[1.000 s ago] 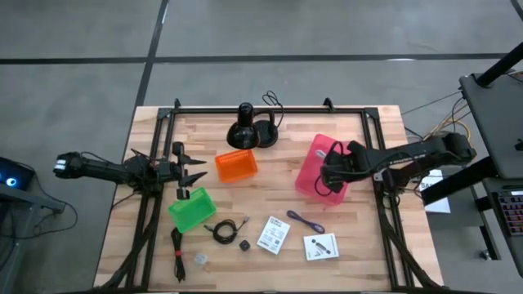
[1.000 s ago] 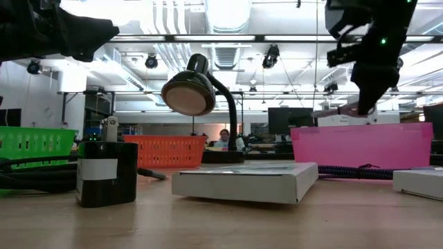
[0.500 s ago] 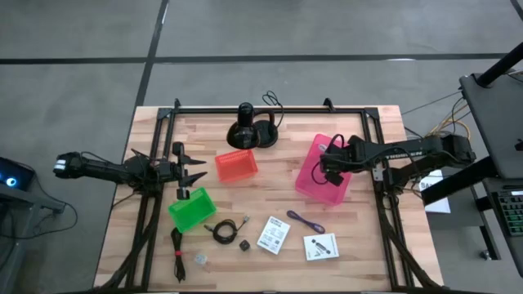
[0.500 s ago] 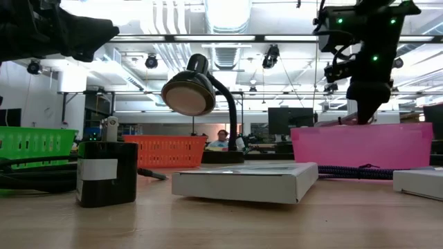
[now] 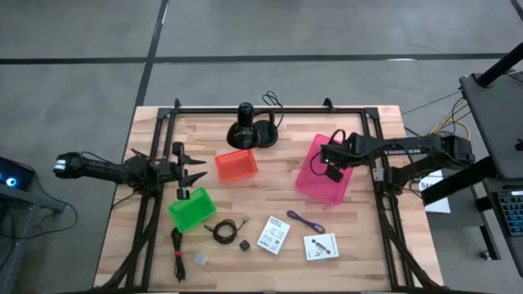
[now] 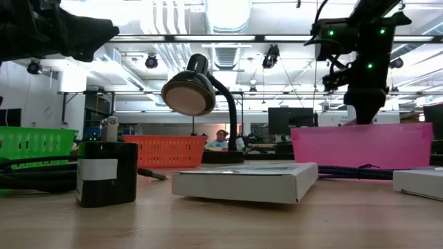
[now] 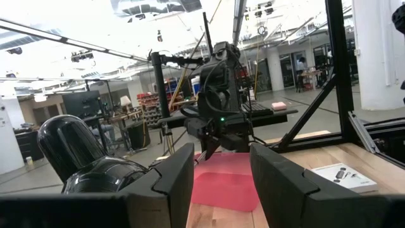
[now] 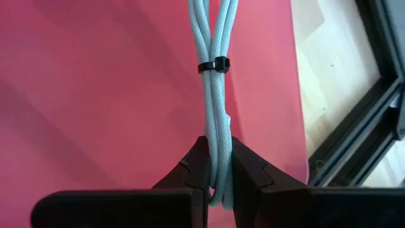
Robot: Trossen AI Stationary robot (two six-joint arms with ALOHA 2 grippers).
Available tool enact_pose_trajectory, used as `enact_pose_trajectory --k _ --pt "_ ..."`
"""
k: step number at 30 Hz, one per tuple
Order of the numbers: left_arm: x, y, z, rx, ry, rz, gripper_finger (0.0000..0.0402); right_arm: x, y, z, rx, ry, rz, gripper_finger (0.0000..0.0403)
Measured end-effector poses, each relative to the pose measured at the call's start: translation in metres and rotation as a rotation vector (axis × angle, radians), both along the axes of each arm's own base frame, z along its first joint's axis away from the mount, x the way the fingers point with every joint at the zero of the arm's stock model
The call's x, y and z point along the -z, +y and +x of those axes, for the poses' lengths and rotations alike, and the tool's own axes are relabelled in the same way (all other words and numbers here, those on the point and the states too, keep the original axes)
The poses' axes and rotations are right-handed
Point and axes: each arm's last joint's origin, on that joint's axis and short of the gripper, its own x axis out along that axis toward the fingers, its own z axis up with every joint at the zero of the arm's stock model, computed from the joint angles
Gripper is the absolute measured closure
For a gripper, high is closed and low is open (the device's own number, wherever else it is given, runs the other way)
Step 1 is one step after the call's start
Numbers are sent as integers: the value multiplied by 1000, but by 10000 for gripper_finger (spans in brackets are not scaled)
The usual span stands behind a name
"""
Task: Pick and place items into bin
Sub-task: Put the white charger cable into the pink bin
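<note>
A pale grey braided cable, folded and bound with a black tie, hangs over the pink plastic bin on the right part of the wooden desk. The right gripper is closed tight on this cable, above the bin. The left gripper waits at the left side of the desk, its fingers partly apart and holding nothing. Two white printed boxes lie near the front edge
</note>
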Motion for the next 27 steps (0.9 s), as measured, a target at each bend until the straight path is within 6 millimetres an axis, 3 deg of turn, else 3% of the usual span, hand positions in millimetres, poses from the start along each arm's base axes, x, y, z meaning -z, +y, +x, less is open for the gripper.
enact_pose_trajectory --k 27 --pt "0 0 0 0 0 0 262 20 -30 -10 95 -75 122 378"
